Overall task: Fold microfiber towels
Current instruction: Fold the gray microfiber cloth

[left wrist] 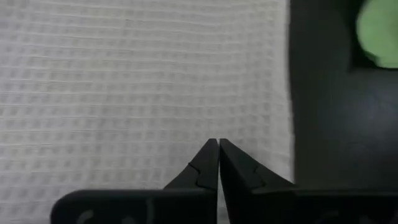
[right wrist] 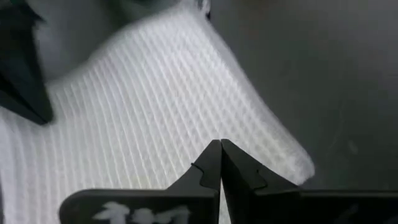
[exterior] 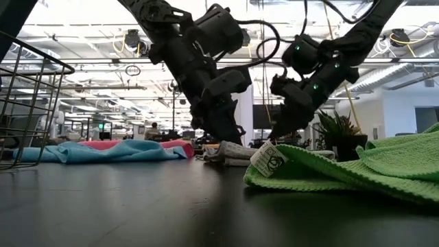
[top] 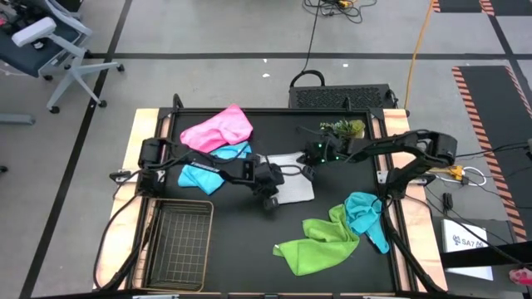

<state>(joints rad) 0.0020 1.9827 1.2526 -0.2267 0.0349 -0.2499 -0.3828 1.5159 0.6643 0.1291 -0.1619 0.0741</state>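
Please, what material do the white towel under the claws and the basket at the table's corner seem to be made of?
The white towel looks like soft woven cloth, probably microfiber: a matte surface with a fine waffle grid of small raised squares, seen close in both wrist views. The basket appears to be thin metal wire: an open mesh grid with a stiff rim and a slightly golden tint, though a coating cannot be ruled out.

Even overhead light; low view backlit w/ ceiling glare, arms silhouetted; wrist views soft.
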